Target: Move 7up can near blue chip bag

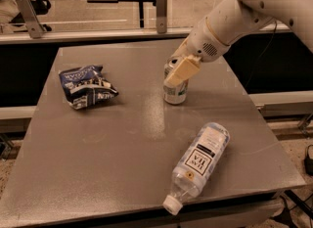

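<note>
The 7up can [175, 93], silver with green markings, stands upright on the grey table [122, 144], right of centre. My gripper [173, 74] comes down from the upper right on the white arm and sits right at the can's top, covering its upper part. The blue chip bag [87, 86], dark navy and wrinkled with white lettering, lies on the left of the table, well apart from the can.
A clear plastic bottle [198, 166] with a white label and cap lies on its side near the table's front right edge. Rails and a table leg stand behind the table's far edge [122, 46].
</note>
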